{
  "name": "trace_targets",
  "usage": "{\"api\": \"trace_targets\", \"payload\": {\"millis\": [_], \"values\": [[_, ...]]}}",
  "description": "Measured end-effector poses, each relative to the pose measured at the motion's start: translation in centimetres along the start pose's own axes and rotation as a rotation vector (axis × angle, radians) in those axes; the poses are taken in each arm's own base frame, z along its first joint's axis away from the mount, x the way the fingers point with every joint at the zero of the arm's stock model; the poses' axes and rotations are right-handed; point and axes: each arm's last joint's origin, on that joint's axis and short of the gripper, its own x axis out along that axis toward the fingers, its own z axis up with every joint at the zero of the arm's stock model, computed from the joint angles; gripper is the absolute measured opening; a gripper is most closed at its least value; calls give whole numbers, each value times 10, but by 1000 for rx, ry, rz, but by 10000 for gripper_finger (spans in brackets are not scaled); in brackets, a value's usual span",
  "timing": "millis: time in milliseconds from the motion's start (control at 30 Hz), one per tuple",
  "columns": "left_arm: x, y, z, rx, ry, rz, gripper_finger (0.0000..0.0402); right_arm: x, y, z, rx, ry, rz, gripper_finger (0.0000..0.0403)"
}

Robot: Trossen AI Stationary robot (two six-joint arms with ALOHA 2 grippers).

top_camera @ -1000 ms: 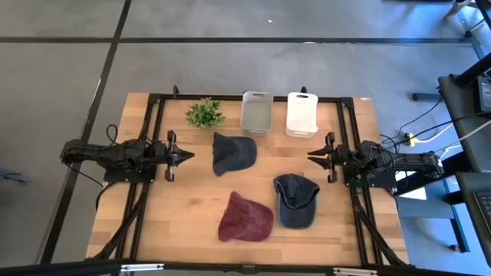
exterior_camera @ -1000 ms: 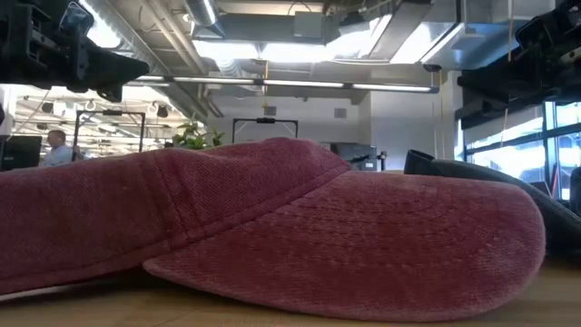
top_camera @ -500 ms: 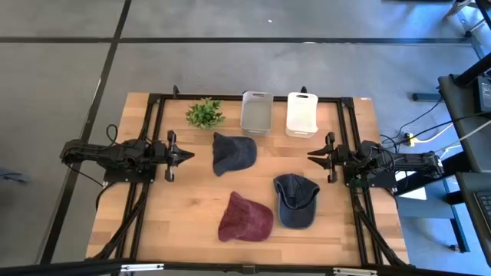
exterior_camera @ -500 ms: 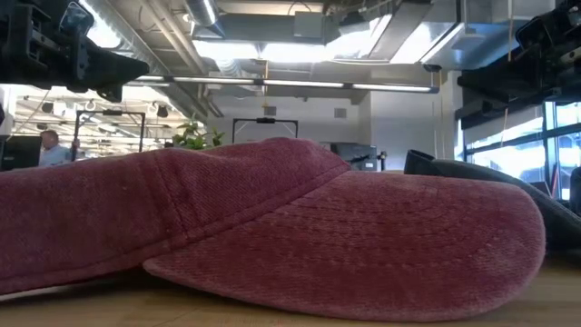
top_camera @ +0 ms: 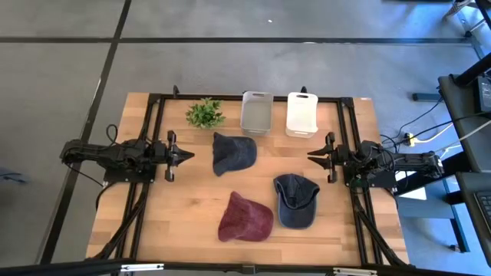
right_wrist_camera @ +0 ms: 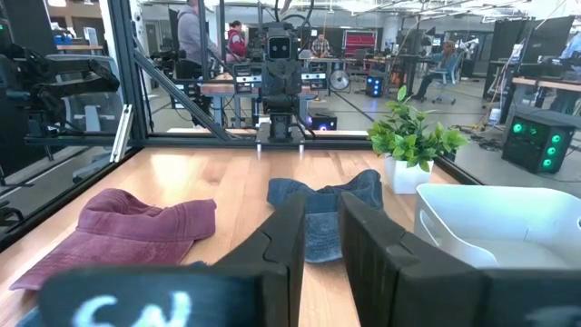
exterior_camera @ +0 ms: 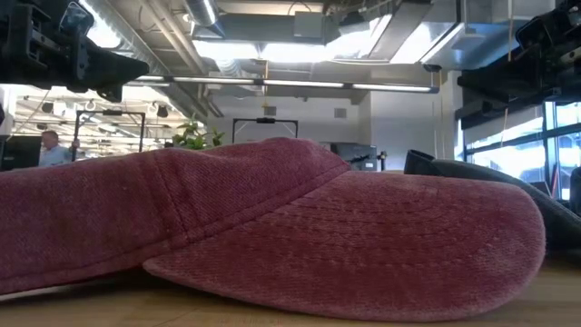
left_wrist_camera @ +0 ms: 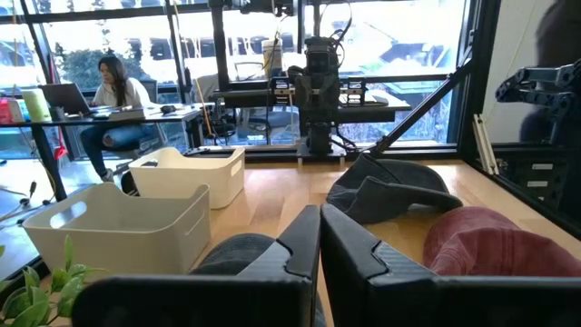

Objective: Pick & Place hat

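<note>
**Inspector:** Wood tabletop (top_camera: 192,207), three caps on it in the high view: a blue one (top_camera: 232,152) near the middle, a red one (top_camera: 246,217) toward the near edge, a dark grey one (top_camera: 295,199) just beside the red. None is held. Both arms are parked at the sides, left gripper (top_camera: 184,156) and right gripper (top_camera: 314,158) facing inward, well apart from any cap. I judge the pick has not begun.

**Clerk:** And where would a cap go?

**Inspector:** Likely one of two bins at the far edge, a grey bin (top_camera: 256,112) and a white bin (top_camera: 302,113), side by side. A potted plant (top_camera: 205,114) stands just beside the grey bin and could be brushed on approach.

**Clerk:** Low view?

**Inspector:** The red cap (exterior_camera: 272,227) fills it; the grey cap's edge (exterior_camera: 481,186) shows behind. Nothing is lifted.

**Clerk:** Left wrist view?

**Inspector:** The left gripper's fingers (left_wrist_camera: 290,250) are together, nothing between them. Beyond lie the grey cap (left_wrist_camera: 390,186) and red cap (left_wrist_camera: 495,245), with both bins to one side.

**Clerk:** Right wrist view?

**Inspector:** Fingers (right_wrist_camera: 281,232) stand slightly apart, empty. The blue cap (right_wrist_camera: 327,204) lies straight ahead, the red cap (right_wrist_camera: 127,232) off to one side. The next move calls for spreading the fingers and descending on a crown or brim.
</note>
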Motion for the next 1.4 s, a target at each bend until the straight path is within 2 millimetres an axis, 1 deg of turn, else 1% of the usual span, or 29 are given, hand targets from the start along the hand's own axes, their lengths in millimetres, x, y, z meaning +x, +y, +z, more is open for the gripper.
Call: {"api": "trace_targets", "payload": {"millis": [167, 300, 367, 500, 567, 633, 733, 800, 900, 1000, 1100, 1200, 1300, 1400], "values": [[0, 0, 0, 0, 0, 0, 13, 0, 0, 0, -14, -1, -1, 71], [0, 0, 0, 0, 0, 0, 10, 0, -3, 3, -281, -16, -107, 71], [0, 0, 0, 0, 0, 0, 9, 0, -4, 5, -358, -20, -143, 71], [0, 0, 0, 0, 0, 0, 9, 0, -5, 4, -340, -16, -151, 71], [0, 0, 0, 0, 0, 0, 11, 0, -4, 4, -277, -25, -125, 71], [0, 0, 0, 0, 0, 0, 12, 0, -2, 5, -163, -40, -69, 71], [0, 0, 0, 0, 0, 0, 12, 0, 0, 5, 28, -56, 7, 71], [0, 0, 0, 0, 0, 0, 10, 0, 0, 9, 180, -93, 20, 71], [0, 0, 0, 0, 0, 0, 8, -1, -2, 12, 350, -126, -26, 71], [0, 0, 0, 0, 0, 0, 9, -2, -7, 18, 517, -229, -152, 71], [0, 0, 0, 0, 0, 0, 12, -4, -11, 20, 591, -299, -299, 72], [0, 0, 0, 0, 0, 0, 12, -5, -12, 22, 609, -329, -329, 79], [0, 0, 0, 0, 0, 0, 11, -6, -13, 28, 709, -414, -320, 105], [0, 0, 0, 0, 0, 0, 8, -8, -14, 34, 765, -496, -322, 145]]}}
